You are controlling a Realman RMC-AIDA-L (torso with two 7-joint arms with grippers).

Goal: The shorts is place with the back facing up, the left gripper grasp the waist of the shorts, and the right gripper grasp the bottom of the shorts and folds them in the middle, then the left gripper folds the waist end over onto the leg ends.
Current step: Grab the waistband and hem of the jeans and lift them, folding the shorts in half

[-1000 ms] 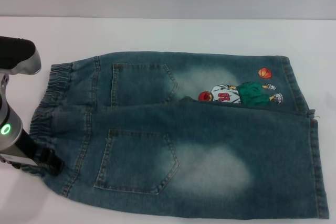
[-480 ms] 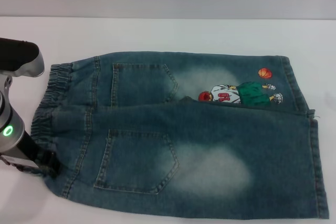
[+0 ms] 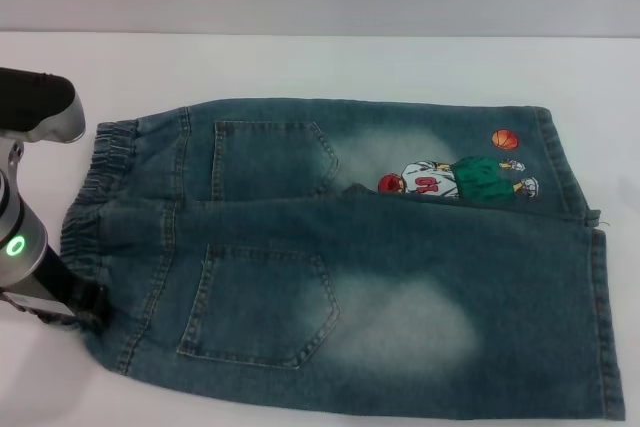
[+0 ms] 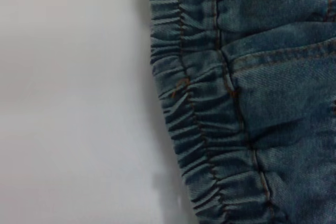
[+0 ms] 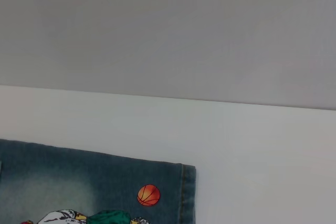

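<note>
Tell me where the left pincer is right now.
In the head view, the left pincer sits at the near left corner of the shorts, right at the elastic waist.

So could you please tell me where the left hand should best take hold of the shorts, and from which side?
Probably the waist, the gathered elastic band at the robot's left end of the shorts. Its ruffled edge lies open toward bare table, so coming in from the left, where the left hand sits at its near corner, suits it.

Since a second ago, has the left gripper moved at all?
No, it has only closed a little. The left gripper has stayed in place at the waist, judged against the table's far edge.
</note>
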